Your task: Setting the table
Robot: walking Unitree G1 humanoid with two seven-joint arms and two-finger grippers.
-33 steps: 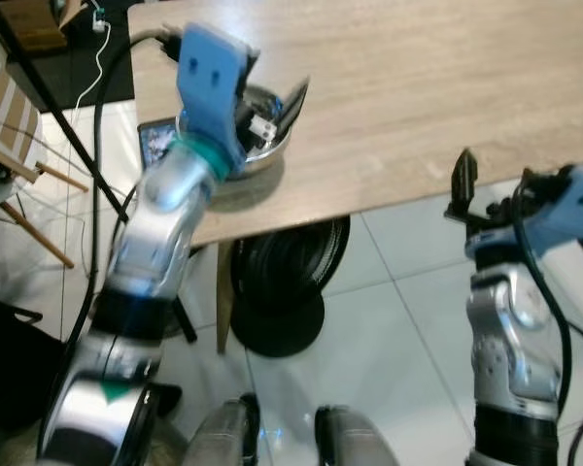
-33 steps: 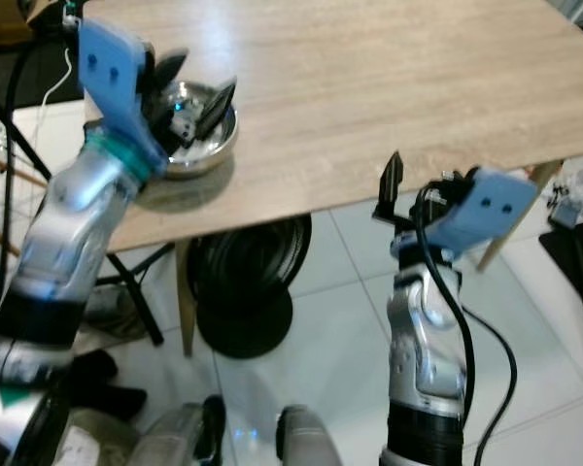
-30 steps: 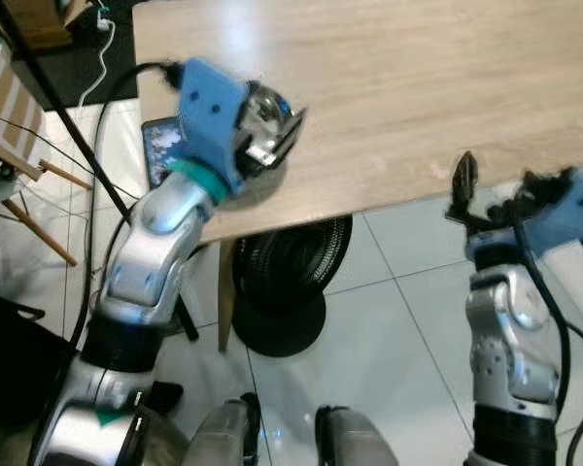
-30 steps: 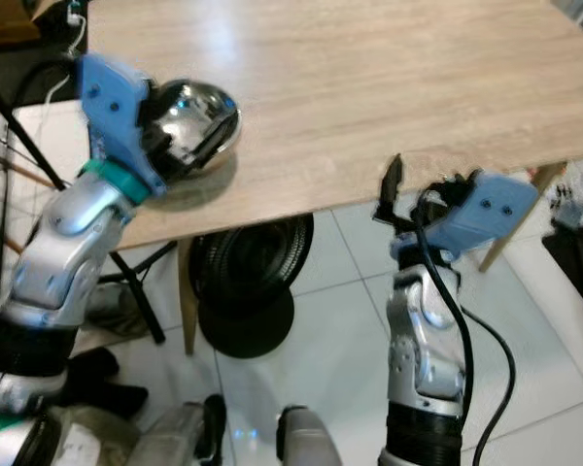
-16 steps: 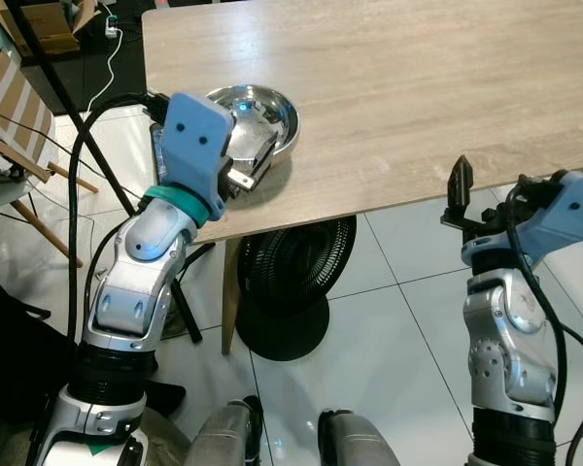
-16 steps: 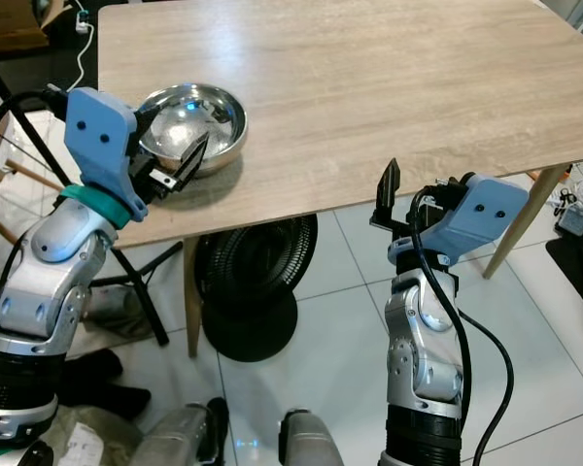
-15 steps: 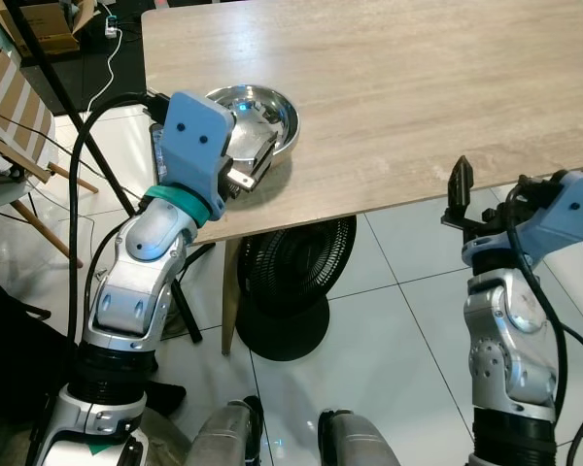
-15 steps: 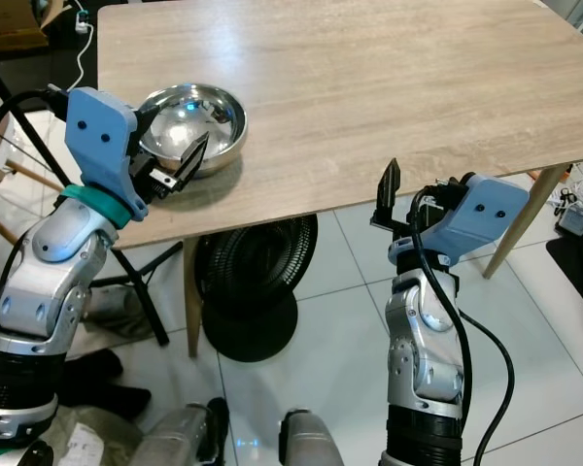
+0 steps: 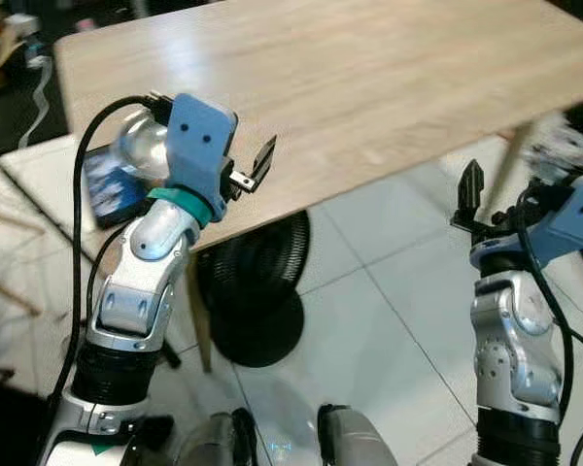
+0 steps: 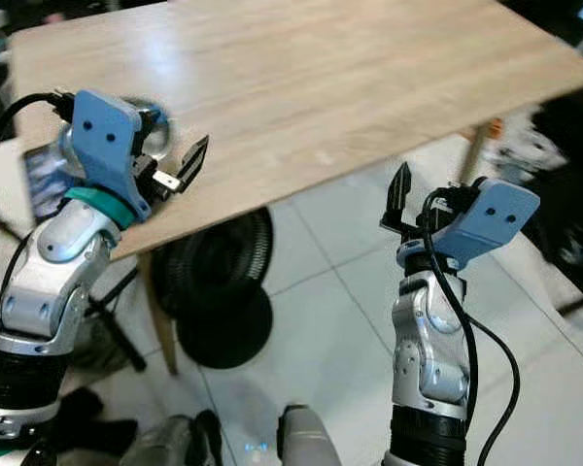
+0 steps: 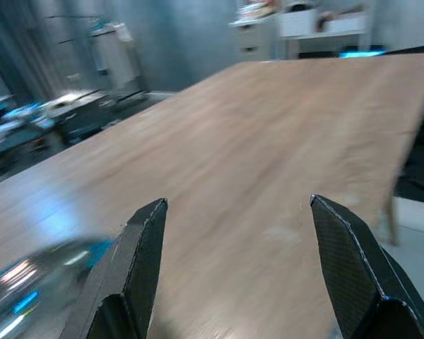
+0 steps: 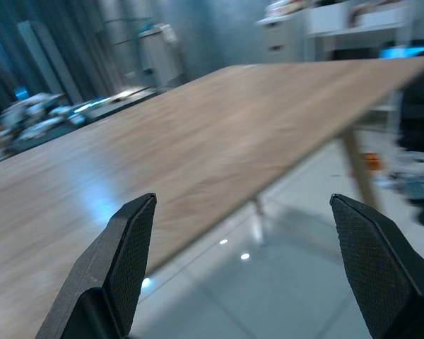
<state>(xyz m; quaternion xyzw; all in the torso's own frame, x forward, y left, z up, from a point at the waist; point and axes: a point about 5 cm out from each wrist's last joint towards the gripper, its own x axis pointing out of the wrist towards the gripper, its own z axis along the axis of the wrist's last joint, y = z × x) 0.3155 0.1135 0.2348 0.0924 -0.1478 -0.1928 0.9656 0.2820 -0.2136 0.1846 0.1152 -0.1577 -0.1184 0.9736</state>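
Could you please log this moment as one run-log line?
left gripper: open, empty, beside steel bowl | right gripper: open, off table edge

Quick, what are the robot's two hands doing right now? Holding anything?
Left end effector: open, holding nothing, over the wooden table beside the metal bowl.
Right end effector: open, empty, off the table's edge above the floor.

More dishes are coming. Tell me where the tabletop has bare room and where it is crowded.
The wooden table is bare from the middle out to its far and right edges. The one crowded spot is the near left corner, where the steel bowl sits with the open left gripper beside it.
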